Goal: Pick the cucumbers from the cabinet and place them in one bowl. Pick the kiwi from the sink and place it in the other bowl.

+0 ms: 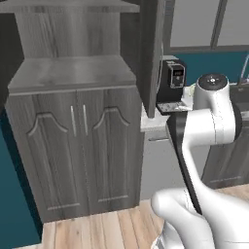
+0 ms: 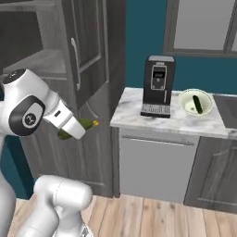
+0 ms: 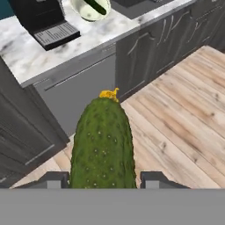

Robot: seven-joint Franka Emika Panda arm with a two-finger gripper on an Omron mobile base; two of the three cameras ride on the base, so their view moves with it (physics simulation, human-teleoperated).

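Currently: cabinet [image 2: 88,51] door stood open, upper shelf bare as far as visible. Counter [image 2: 134,113] carried coffee machine [image 2: 158,85] and cream bowl [image 2: 195,102]; first cucumber [image 2: 197,103] already lay in bowl. Hand [image 3: 103,178] was clamped on second cucumber [image 3: 103,145], held in air between cabinet and counter, above floor. Judged remaining: deliver second cucumber into same bowl; kiwi step not yet done.
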